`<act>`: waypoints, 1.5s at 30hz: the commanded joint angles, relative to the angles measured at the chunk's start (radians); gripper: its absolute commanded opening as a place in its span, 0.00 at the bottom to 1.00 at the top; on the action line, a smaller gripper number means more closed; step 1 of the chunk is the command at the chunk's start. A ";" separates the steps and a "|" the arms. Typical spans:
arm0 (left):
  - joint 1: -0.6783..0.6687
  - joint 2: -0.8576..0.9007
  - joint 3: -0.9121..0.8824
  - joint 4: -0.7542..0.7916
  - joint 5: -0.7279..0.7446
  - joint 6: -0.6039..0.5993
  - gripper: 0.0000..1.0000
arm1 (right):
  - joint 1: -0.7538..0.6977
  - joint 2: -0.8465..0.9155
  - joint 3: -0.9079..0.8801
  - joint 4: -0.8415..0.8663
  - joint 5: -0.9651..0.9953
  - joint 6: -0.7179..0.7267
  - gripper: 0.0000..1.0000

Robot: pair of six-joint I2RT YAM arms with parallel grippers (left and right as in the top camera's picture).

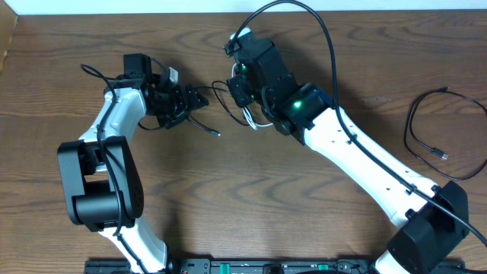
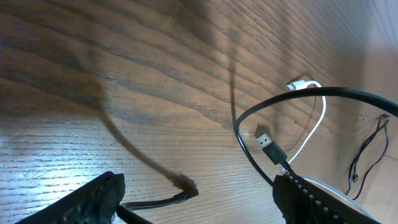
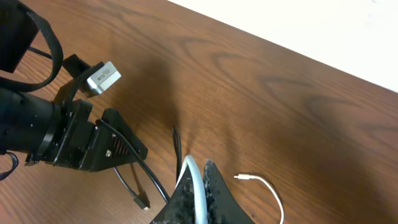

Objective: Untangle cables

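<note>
Both grippers meet at the far middle of the table [image 1: 251,205], tips close but apart. Right gripper [image 3: 196,194] is clenched on the white cable [image 3: 195,177], which runs up between its fingers. The cable's free end curls out on the wood to the right, with a small plug at its tip. Left gripper [image 1: 199,100] points right with its jaws spread wide, gripping nothing. The black cable [image 2: 354,93] arcs across the gap between its fingers [image 2: 93,199]. I can't tell if it touches them. The USB plug [image 2: 270,148] lies on the wood inside that arc. The white cable loops across the black one just beside it, so the two overlap between the grippers. Well off to the right, a thin black cord [image 1: 412,125] lies on its own.
</note>
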 commanded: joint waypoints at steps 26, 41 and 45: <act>-0.002 0.003 -0.007 0.002 -0.013 0.010 0.82 | -0.176 0.097 0.011 -0.178 0.233 0.142 0.01; -0.077 0.003 -0.007 0.018 -0.012 0.040 0.76 | -0.144 0.124 0.011 -0.029 -0.341 0.193 0.01; -0.109 0.003 -0.007 0.038 -0.013 0.044 0.82 | -0.116 0.166 0.011 -0.029 -0.343 0.193 0.01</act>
